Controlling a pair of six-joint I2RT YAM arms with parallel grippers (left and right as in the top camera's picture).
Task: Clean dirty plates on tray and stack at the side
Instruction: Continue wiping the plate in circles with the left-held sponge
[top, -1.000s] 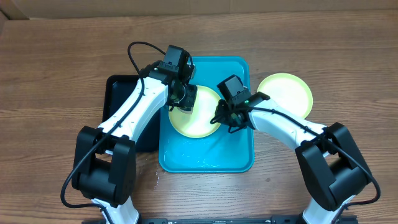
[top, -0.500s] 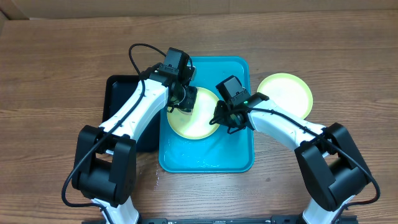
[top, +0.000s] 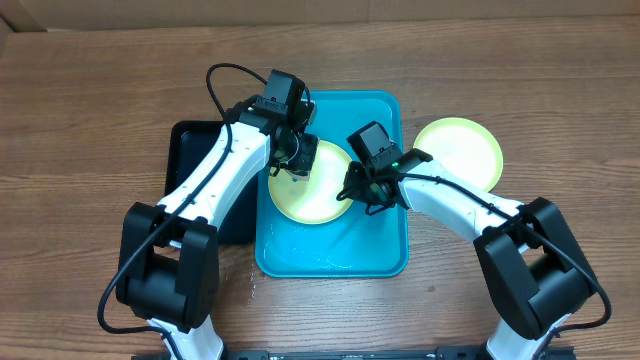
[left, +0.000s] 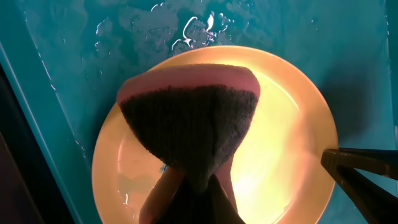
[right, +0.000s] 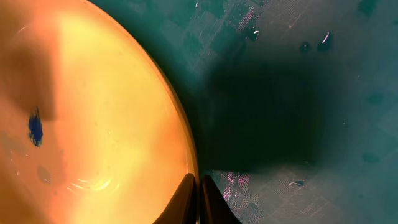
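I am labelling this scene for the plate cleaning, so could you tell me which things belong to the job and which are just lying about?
In the job: turquoise tray; plate on it, rim pinched by right gripper; sponge, held in left gripper; second plate on the table beside the tray.
Just lying about: black tray, left of the turquoise one.

Your left gripper (left: 191, 186) sits at 6 o'clock, pinched tight on a sponge (left: 189, 127) that is pink along its top edge, with its dark scouring face turned toward you. The sponge fans out over the middle of a pale yellow plate (left: 286, 143). The plate lies in the turquoise tray (left: 68, 56), whose floor is wet, with water drops (left: 199, 28) glinting at 12 o'clock. At the plate's 4 o'clock rim, the dark tip of the right gripper (left: 336, 163) touches the edge.
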